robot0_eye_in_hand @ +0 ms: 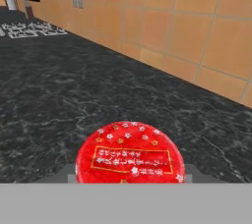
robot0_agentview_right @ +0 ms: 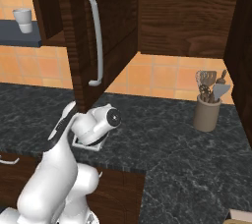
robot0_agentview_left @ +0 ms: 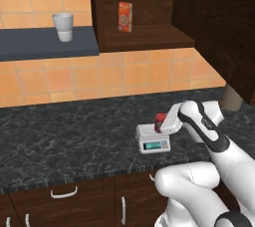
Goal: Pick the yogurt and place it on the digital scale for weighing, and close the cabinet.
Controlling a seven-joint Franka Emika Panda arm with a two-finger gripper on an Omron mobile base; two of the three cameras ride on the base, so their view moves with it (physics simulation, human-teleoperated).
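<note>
Gripper (robot0_agentview_left: 160,124) low over the digital scale (robot0_agentview_left: 149,137) at the surface's front edge, yogurt (robot0_agentview_left: 160,120) at its tip above the plate; cannot tell whether the jaws grip it. Best to set the cup centred and flat, release, then lift straight. Beyond, cabinet (robot0_agentview_right: 106,26) door open, handle (robot0_agentview_right: 95,36) reachable.

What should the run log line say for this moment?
yogurt: at fingers, over scale | release: cannot tell | cabinet door: open | carton: on cabinet shelf
</note>
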